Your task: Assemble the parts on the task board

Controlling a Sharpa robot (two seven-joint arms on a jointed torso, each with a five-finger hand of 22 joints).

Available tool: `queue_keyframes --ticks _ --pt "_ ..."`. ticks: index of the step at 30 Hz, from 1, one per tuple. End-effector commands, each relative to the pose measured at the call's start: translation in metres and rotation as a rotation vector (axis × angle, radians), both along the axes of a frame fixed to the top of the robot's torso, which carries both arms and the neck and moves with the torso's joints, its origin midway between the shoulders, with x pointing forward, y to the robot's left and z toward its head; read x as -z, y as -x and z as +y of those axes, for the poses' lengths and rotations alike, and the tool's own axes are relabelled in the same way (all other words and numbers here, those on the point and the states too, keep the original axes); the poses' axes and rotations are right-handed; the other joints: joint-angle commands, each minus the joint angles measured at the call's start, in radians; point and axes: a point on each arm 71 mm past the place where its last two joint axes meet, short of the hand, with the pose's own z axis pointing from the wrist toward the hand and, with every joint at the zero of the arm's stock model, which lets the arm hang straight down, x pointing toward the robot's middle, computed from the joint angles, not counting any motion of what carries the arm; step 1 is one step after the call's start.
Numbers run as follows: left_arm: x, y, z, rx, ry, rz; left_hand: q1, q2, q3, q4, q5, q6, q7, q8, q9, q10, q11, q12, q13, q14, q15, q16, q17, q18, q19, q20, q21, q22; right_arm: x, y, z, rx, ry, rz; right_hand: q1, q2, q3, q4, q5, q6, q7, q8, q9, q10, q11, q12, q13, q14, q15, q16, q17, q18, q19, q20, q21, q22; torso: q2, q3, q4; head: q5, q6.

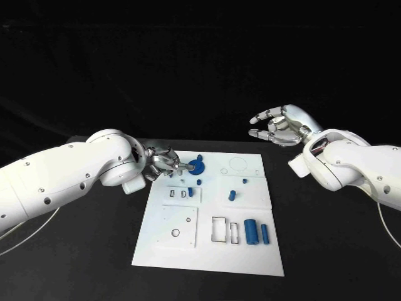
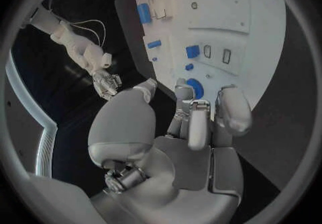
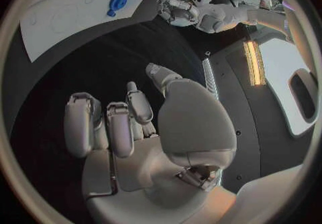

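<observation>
The white task board (image 1: 210,213) lies flat in the middle of the black counter (image 1: 327,251). Small blue parts sit on it.

The left hand (image 1: 165,164) is at the far left corner of the board. Its fingers (image 2: 199,127) are bent in toward a round blue part (image 1: 197,167) that looks like a little wheel. The fingertips do not pinch that part, but I cannot tell if they touch it or how far from it they are (the fingers hide the spot where they would meet it). In the left wrist view the round blue part (image 2: 195,87) peeks out just past the fingertips.

The right hand (image 1: 280,127) is up in the air, past the far right corner of the board and well apart from it. Its fingers are spread and a bit curled, and it holds nothing. In the right wrist view the palm and fingers (image 3: 121,127) are over the bare black counter, with the board (image 3: 74,14) farther off.

Near the front of the board stand a big blue cylinder (image 1: 251,231) and a thinner blue peg (image 1: 265,234), side by side. In the middle there is a short blue piece (image 1: 231,195), and a tiny blue one (image 1: 245,180) is just past it. Another small blue piece (image 1: 190,192) sits by the slots on the left side.
</observation>
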Motion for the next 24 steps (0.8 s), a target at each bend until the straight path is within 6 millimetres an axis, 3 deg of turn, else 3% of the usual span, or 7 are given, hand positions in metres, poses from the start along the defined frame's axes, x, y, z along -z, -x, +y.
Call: queue_keyframes --ticks 1,7,11,18,21,22,24 --pt "0.002 -0.002 -0.002 0.063 -0.158 0.039 -0.013 0.005 -0.011 -0.001 -0.005 -0.008 -0.005 0.008 0.003 -0.003 -0.004 0.004 -0.005 0.078 -0.008 0.001 0.164 -0.014 0.005 -0.005 0.000 -0.003 0.003 -0.001 -0.001 -0.004 0.011 0.028 -0.012 -0.003 -0.001 0.008 0.004 -0.002 0.001 0.006 0.001 -0.008 -0.002 -0.007 -0.002 0.055 0.001 -0.005 0.066 0.014 -0.008 0.000 -0.006 0.088 -0.004 0.0014 0.0001 0.003 -0.006" --pt "0.003 -0.008 -0.010 0.094 -0.223 0.042 -0.006 0.024 -0.011 -0.003 -0.004 -0.012 -0.006 0.014 0.009 0.001 -0.005 0.014 0.006 0.081 -0.009 0.005 0.173 -0.016 0.008 -0.006 0.007 0.010 0.005 -0.002 -0.003 -0.004 0.022 0.042 -0.016 -0.006 -0.003 0.011 0.007 -0.007 0.001 0.008 0.001 -0.013 -0.002 -0.014 -0.009 0.052 0.001 -0.010 0.056 0.016 -0.014 0.000 -0.015 0.081 0.000 0.0030 0.0009 0.004 -0.005" --pt "0.005 -0.011 -0.015 0.104 -0.253 0.038 0.007 0.026 -0.011 -0.005 -0.004 -0.014 -0.007 0.018 0.012 0.007 -0.006 0.023 0.017 0.082 -0.009 0.007 0.179 -0.019 0.011 -0.006 0.015 0.025 0.006 -0.003 -0.005 0.000 0.027 0.050 -0.019 -0.008 -0.006 0.015 0.014 -0.011 0.001 0.011 0.001 -0.019 -0.003 -0.022 -0.017 0.050 0.000 -0.014 0.047 0.019 -0.021 0.000 -0.025 0.073 0.002 0.0012 0.0016 0.003 -0.004" --pt "0.009 -0.015 -0.027 0.121 -0.280 0.036 0.009 0.026 -0.011 -0.005 -0.004 -0.015 -0.007 0.019 0.013 0.005 -0.006 0.022 0.014 0.084 -0.009 0.009 0.184 -0.020 0.013 -0.006 0.020 0.033 0.006 -0.005 -0.005 0.009 0.012 0.036 -0.012 -0.011 -0.003 0.025 0.021 -0.011 -0.003 0.039 0.007 -0.101 -0.007 -0.137 -0.127 0.024 -0.004 -0.060 -0.039 0.043 -0.086 -0.004 -0.123 -0.004 0.003 0.0004 -0.0019 0.008 -0.006" --pt "0.010 -0.016 -0.030 0.130 -0.291 0.043 0.009 0.026 -0.011 -0.004 -0.004 -0.015 -0.007 0.019 0.013 0.002 -0.006 0.019 0.010 0.084 -0.009 0.010 0.185 -0.021 0.014 -0.006 0.020 0.034 0.006 -0.006 -0.004 0.010 -0.003 0.030 0.001 -0.007 0.017 0.026 0.021 -0.003 -0.006 0.057 0.010 -0.204 -0.012 -0.299 -0.279 -0.024 -0.007 -0.143 -0.175 0.077 -0.190 -0.008 -0.278 -0.123 0.005 0.0001 -0.0047 0.009 -0.005" --pt "0.011 -0.016 -0.031 0.134 -0.295 0.046 0.009 0.026 -0.011 -0.004 -0.004 -0.015 -0.007 0.019 0.013 0.002 -0.006 0.019 0.010 0.084 -0.009 0.010 0.185 -0.021 0.014 -0.006 0.020 0.034 0.006 -0.006 -0.004 0.012 -0.011 0.030 0.012 -0.007 0.037 0.024 0.022 -0.005 -0.002 0.062 0.008 -0.303 -0.007 -0.435 -0.395 -0.113 -0.006 -0.277 -0.379 0.118 -0.335 -0.005 -0.491 -0.285 0.005 0.0000 -0.0047 0.008 -0.007" --pt "0.012 -0.016 -0.033 0.150 -0.309 0.055 0.010 0.029 -0.010 -0.004 -0.004 -0.016 -0.006 0.019 0.013 -0.004 -0.006 0.014 0.000 0.084 -0.009 0.010 0.186 -0.021 0.014 -0.006 0.022 0.037 0.006 -0.007 -0.004 0.016 -0.035 0.031 0.019 -0.008 0.060 0.026 0.020 -0.011 0.002 0.064 0.005 -0.333 0.000 -0.492 -0.444 -0.216 0.003 -0.440 -0.583 0.137 -0.417 -0.001 -0.624 -0.379 0.007 0.0006 -0.0050 0.009 -0.006"
